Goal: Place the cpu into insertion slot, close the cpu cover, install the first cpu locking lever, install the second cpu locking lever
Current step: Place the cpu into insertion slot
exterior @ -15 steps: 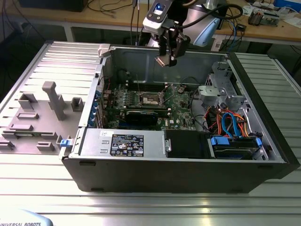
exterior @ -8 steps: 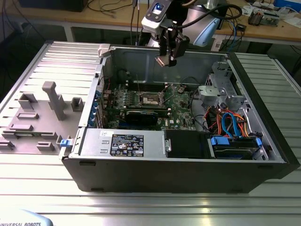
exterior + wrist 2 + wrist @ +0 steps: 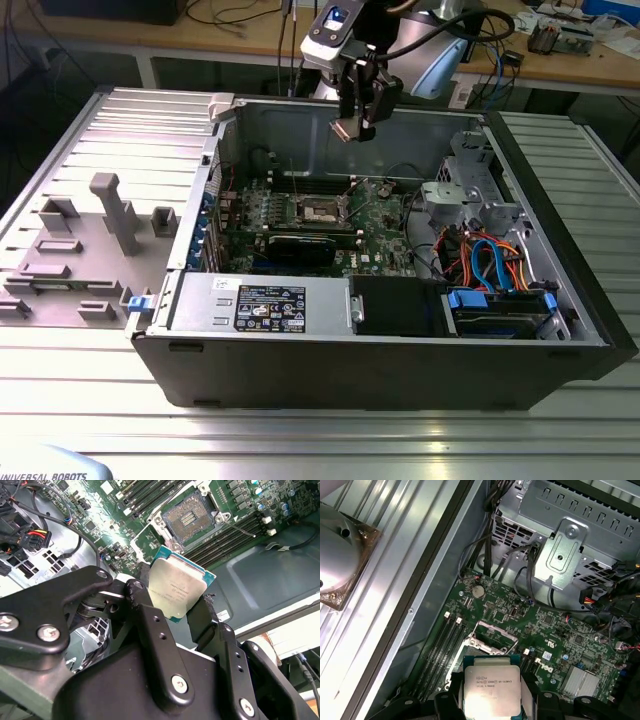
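gripper: the gripper is clamped on the cpu, one black finger on each of two opposite edges, so it's got a proper pinch on it.

where the chip is: up in the air, well above the open case. It's not touching the motherboard or anything else.

socket: the insertion slot sits bare and uncovered, dark middle showing, nothing in it.

cover: the cpu cover looks swung up beside the socket. It's partly hidden behind the chip, so I can't swear to it.

step in hand: my guess is the carry-over, with the chip not seated yet.

doing it well: imo square the chip's edges to the socket rim while it's high up. Then bring it straight down and flat, with no sliding across the contacts. The grip should only let go once the chip rests level inside the rim. One corner going in first is what could wreck things.

which way it points: in both wrist views the silvery lid faces up toward the wrist, so the contact side faces the board. From the exterior view it looks roughly level.

long axis: none really, it's square. What matters is which corner goes where, and I can't make out the corner mark.
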